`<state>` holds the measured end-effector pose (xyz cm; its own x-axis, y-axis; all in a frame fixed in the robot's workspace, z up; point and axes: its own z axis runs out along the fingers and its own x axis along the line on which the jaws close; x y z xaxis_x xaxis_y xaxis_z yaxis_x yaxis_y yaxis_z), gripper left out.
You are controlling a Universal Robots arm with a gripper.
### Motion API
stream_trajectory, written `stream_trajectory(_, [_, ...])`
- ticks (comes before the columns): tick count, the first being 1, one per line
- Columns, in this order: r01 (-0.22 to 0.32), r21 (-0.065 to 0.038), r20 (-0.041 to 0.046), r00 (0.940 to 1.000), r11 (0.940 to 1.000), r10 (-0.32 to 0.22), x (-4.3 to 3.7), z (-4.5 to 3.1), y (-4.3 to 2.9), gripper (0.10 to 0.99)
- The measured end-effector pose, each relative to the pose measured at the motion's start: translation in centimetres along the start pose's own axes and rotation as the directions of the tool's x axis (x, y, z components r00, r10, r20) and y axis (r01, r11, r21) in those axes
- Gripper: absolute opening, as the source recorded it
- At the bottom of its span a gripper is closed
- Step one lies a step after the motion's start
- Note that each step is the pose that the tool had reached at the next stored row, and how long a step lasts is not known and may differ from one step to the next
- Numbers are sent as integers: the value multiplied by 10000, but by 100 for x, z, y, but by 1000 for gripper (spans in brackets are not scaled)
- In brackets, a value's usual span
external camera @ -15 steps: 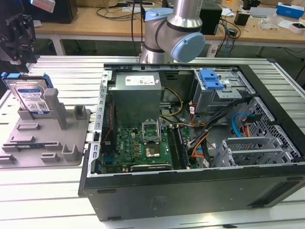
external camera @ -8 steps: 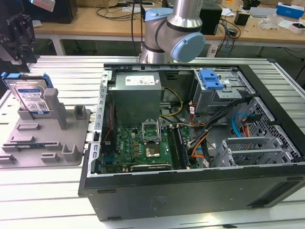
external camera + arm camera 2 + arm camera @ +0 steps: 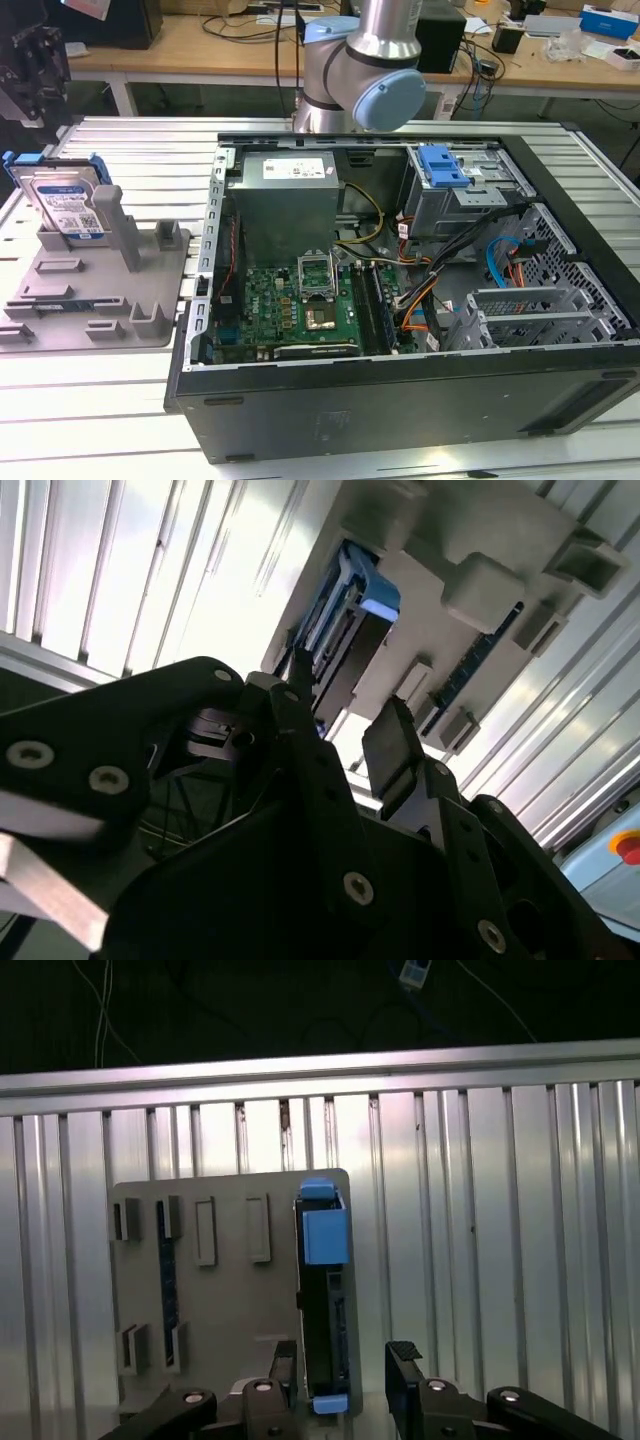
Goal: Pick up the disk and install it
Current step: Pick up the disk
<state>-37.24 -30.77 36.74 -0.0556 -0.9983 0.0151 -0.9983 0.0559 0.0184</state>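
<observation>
The gripper [image 3: 345,1372] hangs with its fingers [image 3: 404,1370] spread apart and nothing between them, lined up over the disk's thin edge, so the gap looks set for a grasp across the drive's flat faces. How close the fingertips are to the disk is hard to judge in both wrist views, but no contact shows. The ribbed metal tabletop [image 3: 90,400] carries everything. On it the open computer case [image 3: 400,410] lies on its side with the board and bays facing up, presumably so a drive can go in from above. Towards the exterior view's left, just beside the case, sits the grey tray [image 3: 60,300]. The disk [image 3: 72,205] stands upright in it at the far corner, propped by an upright post [image 3: 110,215]. That pose leaves its top edge free to be gripped, and the pick-up is not yet done. Inside the case a small blue latch [image 3: 443,165] tops the drive cage. The disk's foot is hidden behind the tray's ribs, its label is turned edge-on to the wrist cameras, and the arm [image 3: 365,70] is cut off by the picture's top.
</observation>
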Motion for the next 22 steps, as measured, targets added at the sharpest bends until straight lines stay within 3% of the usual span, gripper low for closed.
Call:
stream_trajectory(6, [204,3,-4,9998,9998,-204,8,44,151,482])
stream_trajectory(14, [804,11,-16,9968,9968,-804,13,117,250,482])
stream_trajectory(17, [850,13,-16,9964,9964,-850,18,152,344,482])
stream_trajectory(22, [910,27,-18,9959,9959,-910,70,201,367,482])
